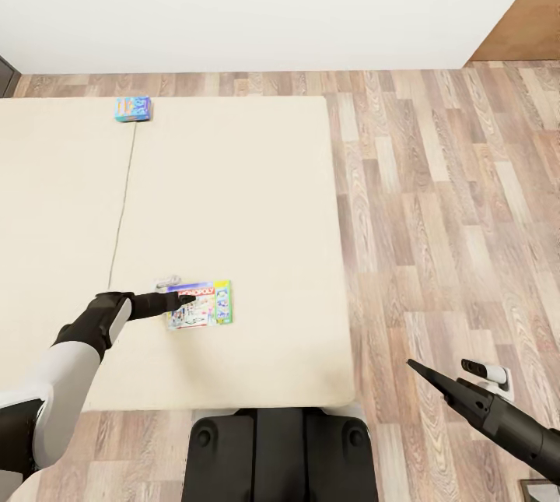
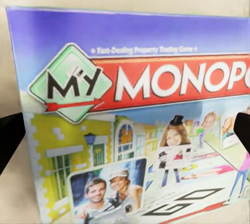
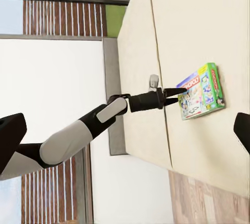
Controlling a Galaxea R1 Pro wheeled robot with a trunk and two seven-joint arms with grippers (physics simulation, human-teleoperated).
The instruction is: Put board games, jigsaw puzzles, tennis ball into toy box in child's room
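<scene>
Left end effector [image 1: 185,301] sits at the edge of the Monopoly box [image 1: 200,304], its dark fingers [image 2: 10,138] spread wide to either side of the lid, not closed on it. That box lies flat on the beige bed [image 1: 249,198], near the foot edge. A smaller blue game box [image 1: 133,108] rests well apart, by the far edge. Right end effector [image 1: 414,366] hangs over the wood-plank floor [image 1: 451,214]; its opening cannot be told. A white wall [image 1: 257,4] backs the bed.
</scene>
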